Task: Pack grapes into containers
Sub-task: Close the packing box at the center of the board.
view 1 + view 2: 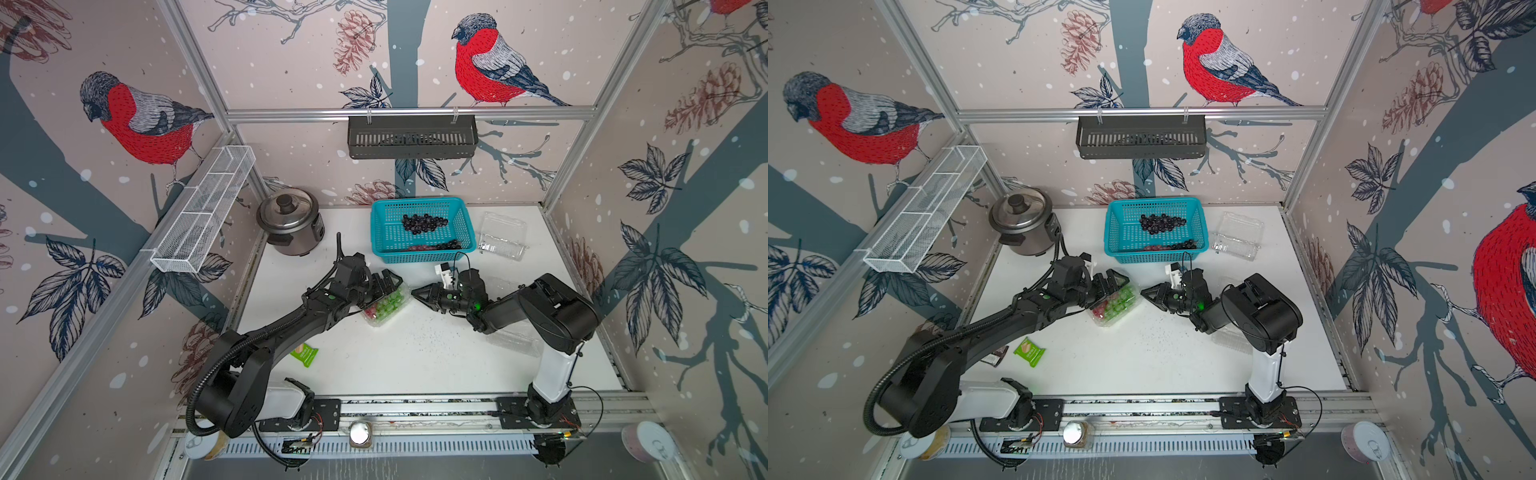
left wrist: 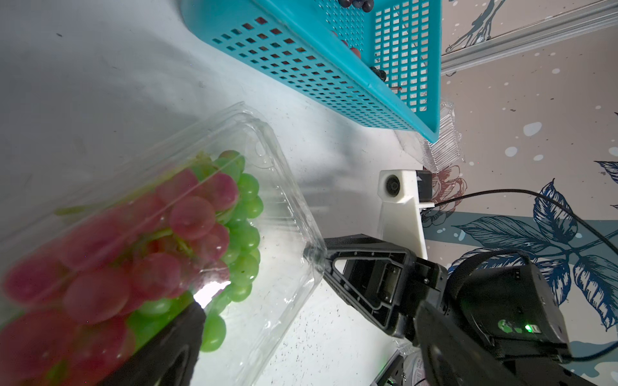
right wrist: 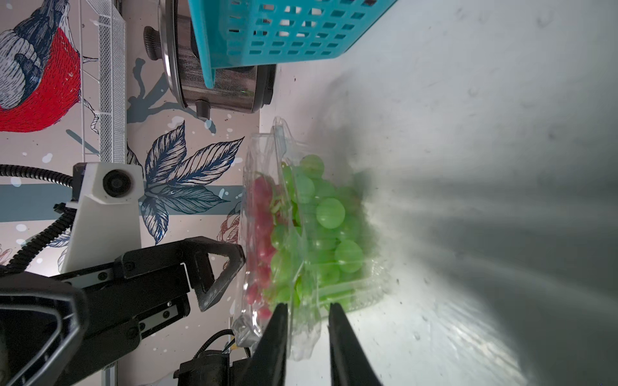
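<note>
My right gripper [image 1: 414, 292] pinches the clear plastic clamshell [image 1: 374, 322] of red and green grapes [image 1: 388, 306]. My left gripper [image 1: 390, 284] stands spread opposite.

We see the left arm [image 1: 282, 328] and right arm [image 1: 557, 311] clad in black, each with one white link nearest the rail [image 1: 415, 405], on black plates [image 1: 328, 411]. Farthest from the rail sit white camera housings [image 2: 399, 200]. A ribbed black conduit [image 3: 33, 172] reaches the left one and a thin black cable [image 2: 501, 191] the right. A green light [image 2: 528, 328] glows nearby. The left pincer [image 1: 388, 284] and right pincer [image 3: 308, 305] have hollow triangular black fingers, with small screws behind.
</note>
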Robot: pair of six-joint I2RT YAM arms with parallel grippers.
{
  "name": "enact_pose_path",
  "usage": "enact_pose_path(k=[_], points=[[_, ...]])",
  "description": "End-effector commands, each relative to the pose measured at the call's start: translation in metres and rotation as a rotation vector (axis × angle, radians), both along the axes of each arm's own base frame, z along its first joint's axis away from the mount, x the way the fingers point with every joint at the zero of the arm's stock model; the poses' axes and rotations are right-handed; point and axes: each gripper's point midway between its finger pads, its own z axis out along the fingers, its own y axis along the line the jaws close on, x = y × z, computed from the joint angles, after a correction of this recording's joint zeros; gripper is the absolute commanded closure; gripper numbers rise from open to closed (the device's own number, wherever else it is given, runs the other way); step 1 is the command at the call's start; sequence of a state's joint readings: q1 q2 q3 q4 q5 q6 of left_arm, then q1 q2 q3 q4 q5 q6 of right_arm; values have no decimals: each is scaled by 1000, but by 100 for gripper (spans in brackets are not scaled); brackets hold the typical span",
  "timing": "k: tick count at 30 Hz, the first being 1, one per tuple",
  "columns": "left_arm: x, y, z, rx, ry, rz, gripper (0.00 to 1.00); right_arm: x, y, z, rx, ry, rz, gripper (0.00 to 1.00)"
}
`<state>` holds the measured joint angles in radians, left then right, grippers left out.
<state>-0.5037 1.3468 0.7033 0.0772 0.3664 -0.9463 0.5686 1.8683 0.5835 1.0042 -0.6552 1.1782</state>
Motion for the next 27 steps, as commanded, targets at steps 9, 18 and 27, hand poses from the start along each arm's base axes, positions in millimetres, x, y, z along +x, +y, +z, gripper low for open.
enact_pose_path(k=[9, 18, 27], points=[[1, -2, -3, -5, 8, 9, 2, 4, 3, 12, 43, -22, 12, 75], [1, -1, -5, -4, 10, 12, 2, 0, 4, 4, 38, -4, 20, 79], [0, 0, -6, 0, 12, 13, 2, -1, 5, 2, 39, 1, 21, 84]])
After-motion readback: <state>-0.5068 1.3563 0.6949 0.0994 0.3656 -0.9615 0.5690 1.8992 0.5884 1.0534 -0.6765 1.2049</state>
